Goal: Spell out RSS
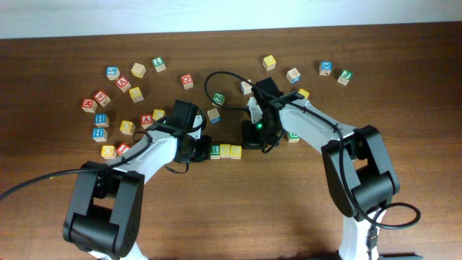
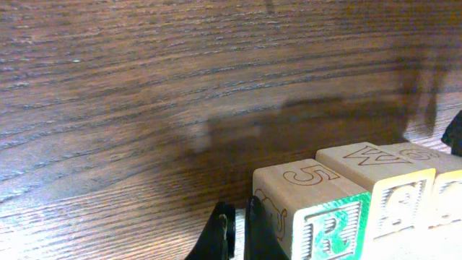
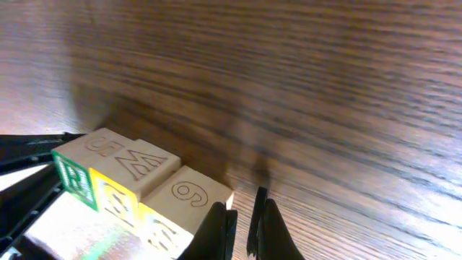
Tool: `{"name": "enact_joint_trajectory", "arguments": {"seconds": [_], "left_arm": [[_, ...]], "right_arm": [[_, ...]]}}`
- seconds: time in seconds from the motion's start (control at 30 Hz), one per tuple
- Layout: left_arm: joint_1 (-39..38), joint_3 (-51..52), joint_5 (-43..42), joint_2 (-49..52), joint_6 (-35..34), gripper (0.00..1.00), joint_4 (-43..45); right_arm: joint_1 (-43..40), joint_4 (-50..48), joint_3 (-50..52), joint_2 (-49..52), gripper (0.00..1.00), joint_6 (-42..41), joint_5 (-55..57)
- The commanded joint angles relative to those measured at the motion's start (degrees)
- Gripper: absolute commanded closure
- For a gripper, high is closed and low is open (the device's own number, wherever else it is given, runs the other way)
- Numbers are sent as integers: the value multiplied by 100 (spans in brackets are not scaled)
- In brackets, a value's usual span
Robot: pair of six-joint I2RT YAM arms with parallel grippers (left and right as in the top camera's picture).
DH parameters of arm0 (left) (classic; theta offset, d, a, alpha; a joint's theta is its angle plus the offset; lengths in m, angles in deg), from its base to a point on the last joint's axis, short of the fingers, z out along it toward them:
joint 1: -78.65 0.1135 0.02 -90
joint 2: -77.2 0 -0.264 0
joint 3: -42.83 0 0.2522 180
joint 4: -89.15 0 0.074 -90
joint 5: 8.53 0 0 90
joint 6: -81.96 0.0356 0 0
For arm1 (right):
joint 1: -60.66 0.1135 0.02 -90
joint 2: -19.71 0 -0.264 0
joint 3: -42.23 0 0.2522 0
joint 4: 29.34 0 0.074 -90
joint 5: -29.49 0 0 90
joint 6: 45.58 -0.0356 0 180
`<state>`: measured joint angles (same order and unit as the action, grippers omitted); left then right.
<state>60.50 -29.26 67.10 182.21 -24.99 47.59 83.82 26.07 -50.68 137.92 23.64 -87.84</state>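
Three cubes made the row we cared about, near the middle of the table point(image 1: 411, 58). Going left to right, our left gripper point(image 1: 200, 144), fingers pressed together on nothing, sat just beside the R cube point(image 1: 215, 151), likely as a stop to hold the line square. Next came the middle yellow cube point(image 1: 226, 150) and the right yellow cube point(image 1: 236, 152), all three touching. Their yellow letters looked like S, though blur left us unsure. Just right of them hung our right gripper point(image 1: 253, 139), also closed and empty, probably to nudge the row tight. Loose cubes point(image 1: 112, 72) lay scattered farther off; we counted roughly two dozen, about fifteen on the left.
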Motion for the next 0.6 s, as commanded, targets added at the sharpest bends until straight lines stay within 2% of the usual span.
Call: {"name": "enact_joint_trajectory", "arguments": {"seconds": [0.0, 0.3, 0.57], "left_arm": [[-9, 11, 20, 107, -59, 100, -11], [-7, 11, 24, 107, -57, 100, -72], [-7, 13, 66, 107, -57, 100, -72]], "right_arm": [[57, -76, 52, 57, 96, -118, -181], [-13, -103, 52, 57, 96, -116, 22], [-129, 516, 52, 57, 96, -116, 402]]}}
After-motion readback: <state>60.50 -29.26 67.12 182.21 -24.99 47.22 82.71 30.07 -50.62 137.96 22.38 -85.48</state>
